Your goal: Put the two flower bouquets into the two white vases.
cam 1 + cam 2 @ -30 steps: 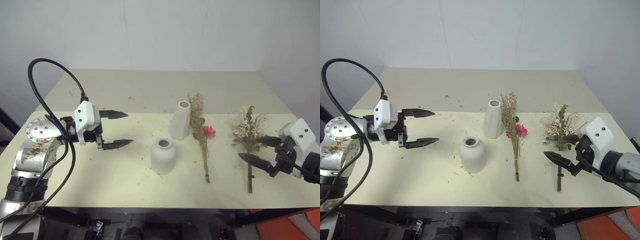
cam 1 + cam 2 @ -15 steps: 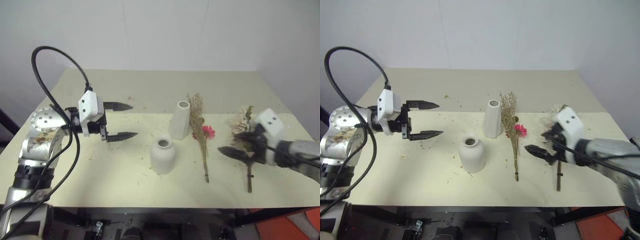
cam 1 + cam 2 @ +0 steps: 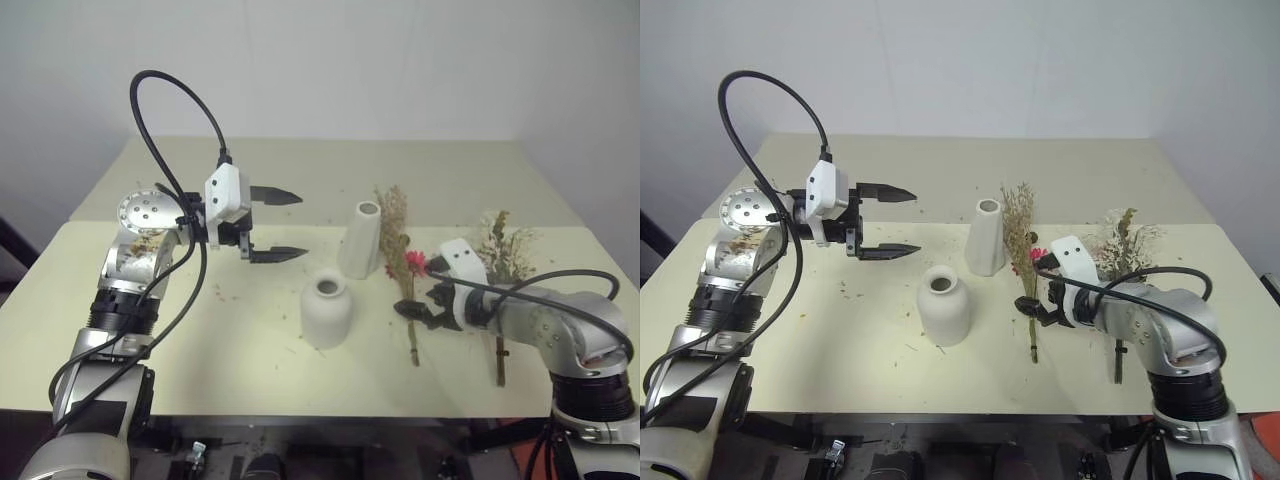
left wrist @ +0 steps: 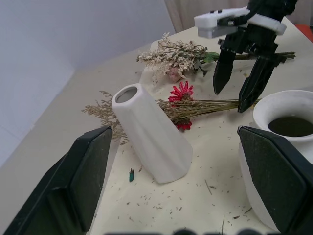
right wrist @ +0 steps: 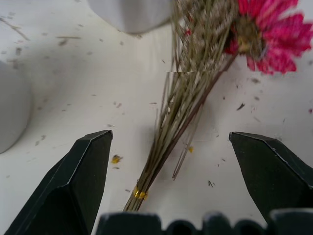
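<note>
I hold my right gripper (image 3: 420, 303) wide open over the thin bunch (image 3: 403, 265) lying flat at the tall vase's (image 3: 360, 240) three o'clock, ready to pinch its stems (my left gripper (image 3: 283, 225) waits open too).

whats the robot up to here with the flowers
It is putting two bouquets into two vases; neither is in yet. The right tool, open, hangs over the stems of the thin dried bouquet lying on the table. The left tool, open and empty, hovers near the tall vase.
</note>
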